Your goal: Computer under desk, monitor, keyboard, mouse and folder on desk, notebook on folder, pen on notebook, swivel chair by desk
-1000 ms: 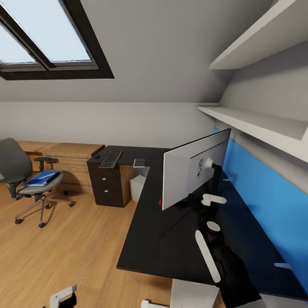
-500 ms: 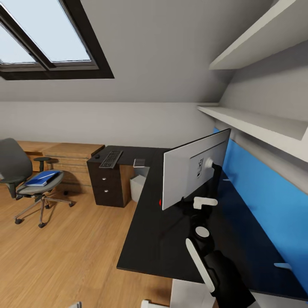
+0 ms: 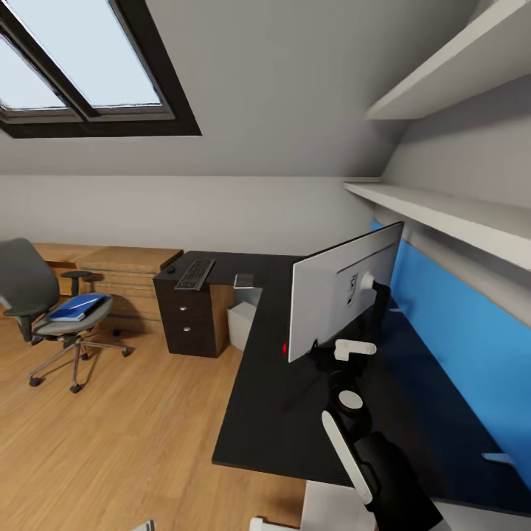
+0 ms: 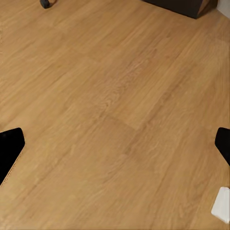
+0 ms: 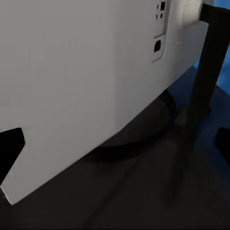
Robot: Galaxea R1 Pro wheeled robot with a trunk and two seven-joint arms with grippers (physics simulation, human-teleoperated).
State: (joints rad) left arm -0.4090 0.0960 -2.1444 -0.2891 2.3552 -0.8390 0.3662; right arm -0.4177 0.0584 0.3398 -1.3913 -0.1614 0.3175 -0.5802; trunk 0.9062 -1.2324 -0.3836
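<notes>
The right gripper (image 3: pixel 324 352) is hovering low over the bench (image 3: pixel 280 413), right at the lower rear edge of the monitor (image 3: pixel 341 299). The monitor is standing upright on the bench with its grey back facing the robot, screen facing away toward the room; its long axis is running diagonally across the bench top. In the right wrist view the grey back panel (image 5: pixel 86 81) is very close, with the black stand (image 5: pixel 206 72) and round base just beyond it, and the two dark fingertips (image 5: pixel 9 148) are showing far apart at opposite edges, so the right gripper is spread wide and gripping nothing.

The left gripper (image 4: pixel 115 148) is hanging over bare plank floor (image 4: pixel 115 96), well away from the bench, fingertips also set wide apart and empty. The right arm is clearly the nearer one to the monitor.

Key relation: the monitor is lying straight ahead of the right gripper, almost touching, panel edge between the open fingers' line of approach.

Other task things are far off along the bench's other leg: keyboard (image 3: pixel 195 273), mouse (image 3: pixel 170 270) and a small dark notebook (image 3: pixel 243 280) on the bench top, computer (image 3: pixel 241 324) underneath, and the folder (image 3: pixel 74 306) resting on the swivel chair (image 3: pixel 44 310), which is standing apart from the bench.
</notes>
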